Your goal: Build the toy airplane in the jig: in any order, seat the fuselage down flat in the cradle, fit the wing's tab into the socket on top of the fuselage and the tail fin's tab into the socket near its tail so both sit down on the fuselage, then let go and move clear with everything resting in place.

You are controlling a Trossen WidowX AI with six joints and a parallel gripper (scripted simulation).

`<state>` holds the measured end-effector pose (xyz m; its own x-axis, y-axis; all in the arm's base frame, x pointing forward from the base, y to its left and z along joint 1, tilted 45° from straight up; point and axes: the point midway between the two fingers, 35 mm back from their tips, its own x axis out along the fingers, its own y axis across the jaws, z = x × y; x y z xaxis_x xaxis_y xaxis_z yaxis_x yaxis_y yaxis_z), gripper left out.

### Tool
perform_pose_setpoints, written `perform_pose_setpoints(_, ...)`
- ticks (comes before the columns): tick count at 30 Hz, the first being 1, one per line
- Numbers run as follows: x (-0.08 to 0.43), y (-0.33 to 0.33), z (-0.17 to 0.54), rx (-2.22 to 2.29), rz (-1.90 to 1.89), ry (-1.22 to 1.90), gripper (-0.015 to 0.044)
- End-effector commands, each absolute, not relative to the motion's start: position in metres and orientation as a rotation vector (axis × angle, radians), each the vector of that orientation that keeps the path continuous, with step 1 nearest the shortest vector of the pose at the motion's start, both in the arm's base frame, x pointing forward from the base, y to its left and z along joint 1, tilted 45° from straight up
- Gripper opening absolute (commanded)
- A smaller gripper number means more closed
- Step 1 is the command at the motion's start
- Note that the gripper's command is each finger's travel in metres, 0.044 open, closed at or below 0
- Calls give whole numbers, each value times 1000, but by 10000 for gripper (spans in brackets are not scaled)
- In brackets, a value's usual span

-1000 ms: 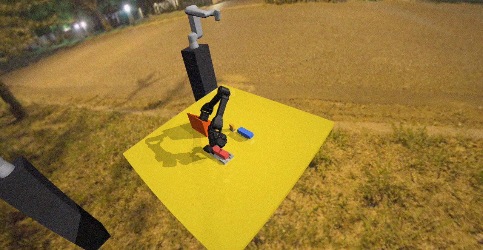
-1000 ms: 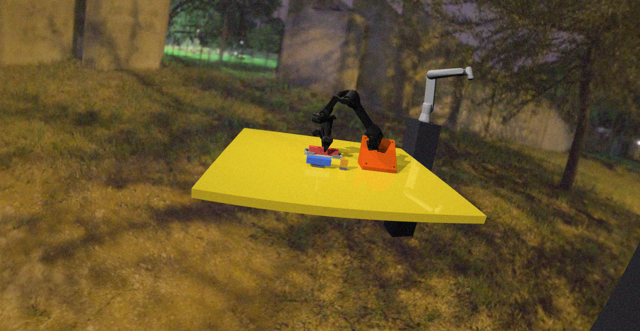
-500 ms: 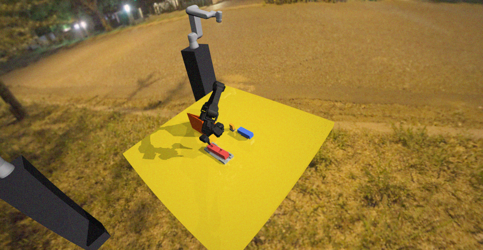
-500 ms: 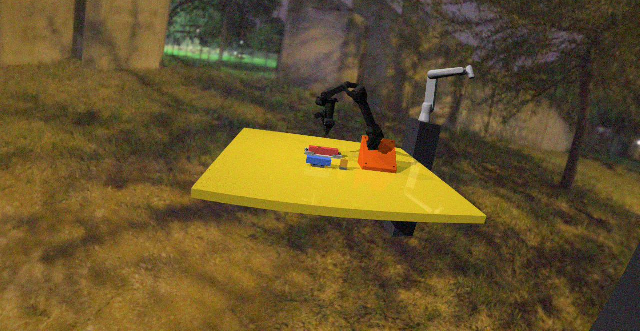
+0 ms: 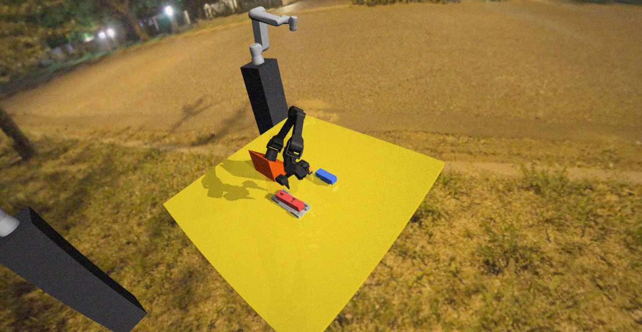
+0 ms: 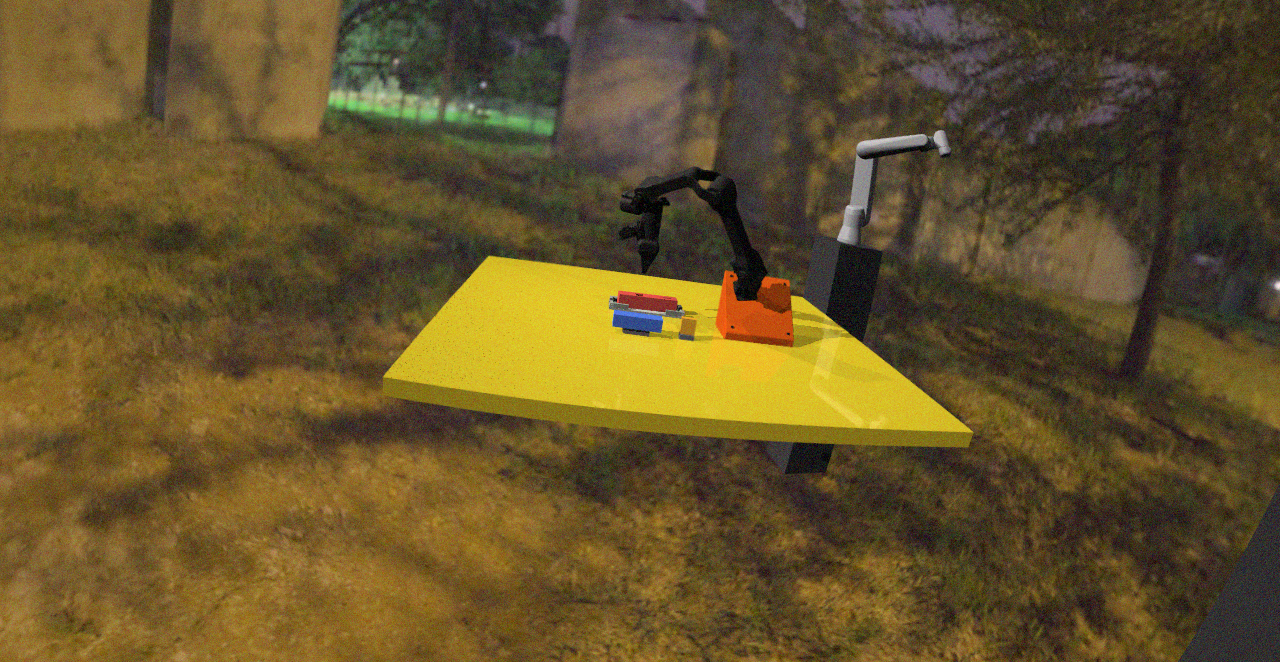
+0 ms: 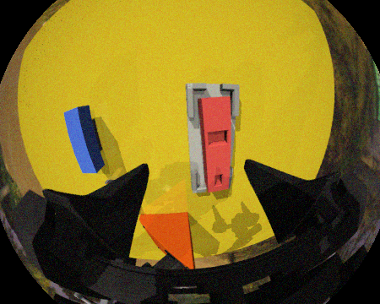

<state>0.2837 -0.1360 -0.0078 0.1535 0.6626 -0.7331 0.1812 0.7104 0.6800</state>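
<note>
The red fuselage [image 5: 289,200] [image 6: 647,302] [image 7: 215,116] lies lengthwise in the grey jig [image 5: 300,214] [image 6: 673,311] [image 7: 194,143], with both sockets facing up and empty. It looks low between the brackets; a slight skew cannot be ruled out. My gripper [image 5: 299,180] [image 6: 647,266] [image 7: 198,165] is open and empty, raised above the jig, touching nothing. The blue wing [image 5: 326,176] [image 6: 637,321] [image 7: 78,141] lies on the table beside the jig, its dark tab underneath. The small orange tail fin [image 5: 310,168] [image 6: 687,327] stands near it, partly behind the gripper in the top view and mostly hidden in the wrist view.
The orange arm base [image 5: 265,165] [image 6: 756,325] [image 7: 171,230] stands on the yellow table [image 5: 354,231] [image 6: 537,362] [image 7: 135,46] near the tail fin. A grey arm [image 5: 260,33] [image 6: 862,179] stands on a dark pedestal [image 5: 265,90] [image 6: 850,282] beyond the table edge.
</note>
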Motion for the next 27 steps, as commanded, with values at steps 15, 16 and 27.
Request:
perform_pose_setpoints(15, 326, 15, 134, 763, 452, 1385, 440)
perform_pose_setpoints(16, 327, 16, 132, 763, 452, 1385, 440)
perform_pose_setpoints(27, 334, 52, 97, 764, 454, 1383, 440)
